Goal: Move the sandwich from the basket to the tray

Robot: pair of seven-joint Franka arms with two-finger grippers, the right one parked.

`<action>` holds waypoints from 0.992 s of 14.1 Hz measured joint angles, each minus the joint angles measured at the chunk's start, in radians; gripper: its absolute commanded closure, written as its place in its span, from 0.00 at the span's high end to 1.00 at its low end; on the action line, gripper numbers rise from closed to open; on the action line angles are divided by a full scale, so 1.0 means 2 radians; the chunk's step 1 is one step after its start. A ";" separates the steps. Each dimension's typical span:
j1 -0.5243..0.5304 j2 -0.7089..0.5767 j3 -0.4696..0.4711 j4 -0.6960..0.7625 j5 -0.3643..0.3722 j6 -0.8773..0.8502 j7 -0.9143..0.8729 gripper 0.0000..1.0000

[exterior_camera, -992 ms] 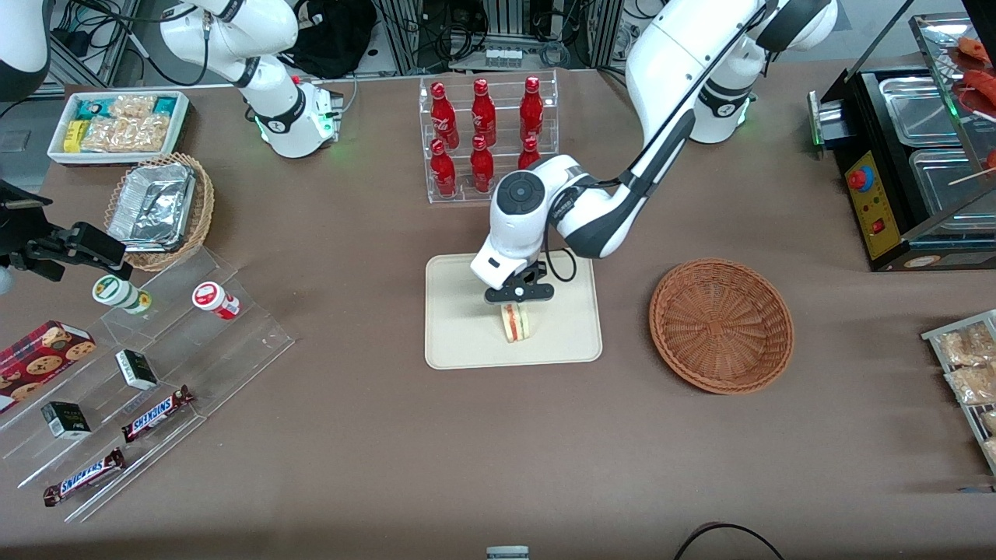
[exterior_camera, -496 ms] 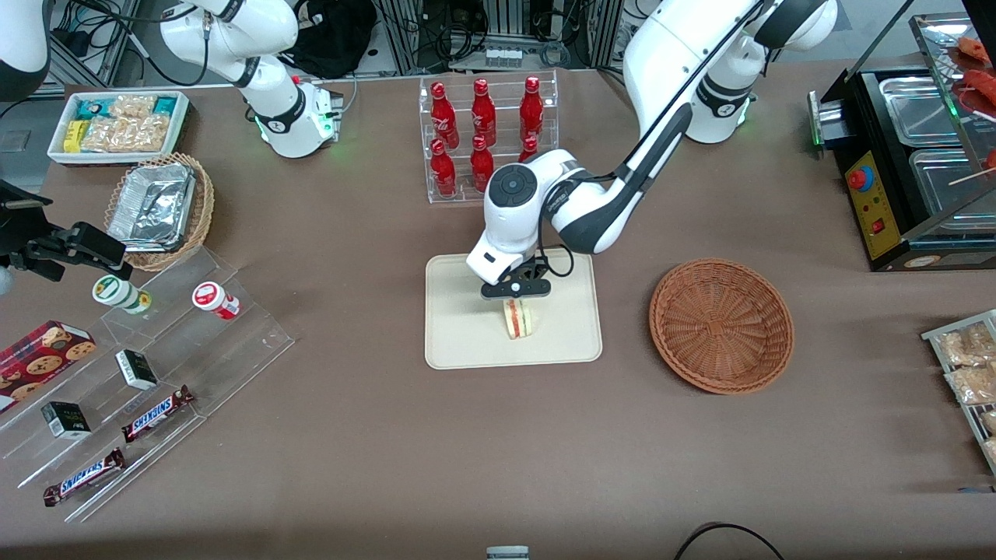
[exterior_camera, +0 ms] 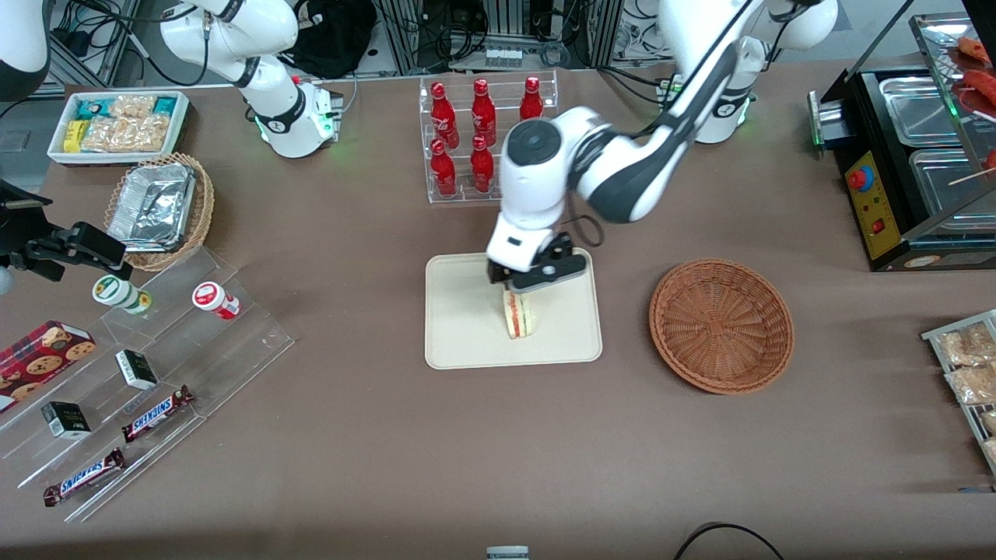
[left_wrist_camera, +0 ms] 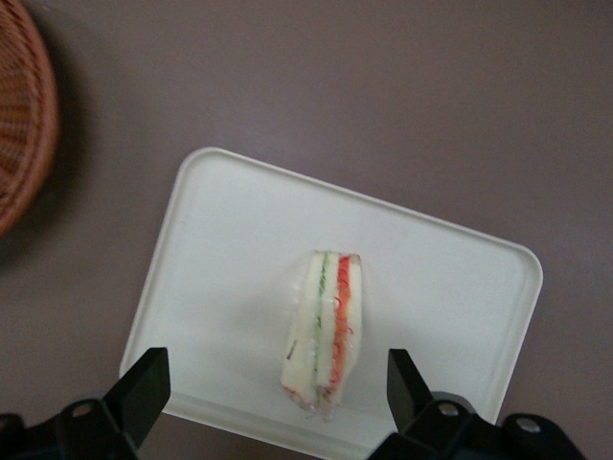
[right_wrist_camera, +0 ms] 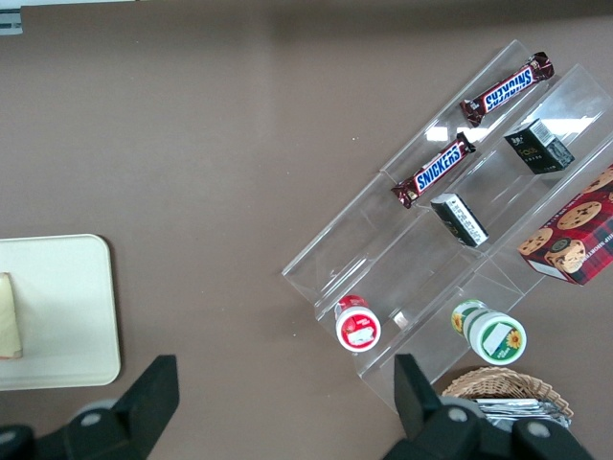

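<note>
Gripper (exterior_camera: 520, 288) hovers above the tray (exterior_camera: 459, 342), fingers (left_wrist_camera: 142, 391) spread wide and empty, clear of the sandwich (exterior_camera: 517, 314). Wrist view confirms it: sandwich (left_wrist_camera: 326, 331) lies on the tray (left_wrist_camera: 230, 249) between the two fingertips, touching neither. Sandwich sits near the middle of the tray, striped cut edge up. Basket (exterior_camera: 721, 324) sits well apart from the tray toward the working arm's end, nothing visible in it; its rim (left_wrist_camera: 24, 115) shows in the wrist view.
</note>
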 measured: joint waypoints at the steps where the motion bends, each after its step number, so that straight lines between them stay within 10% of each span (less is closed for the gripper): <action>1: 0.017 -0.019 0.001 0.000 0.000 -0.025 0.000 1.00; 8: 0.132 -0.111 0.003 0.000 -0.052 -0.128 0.020 1.00; 14: 0.250 -0.170 0.005 0.016 -0.089 -0.269 0.247 1.00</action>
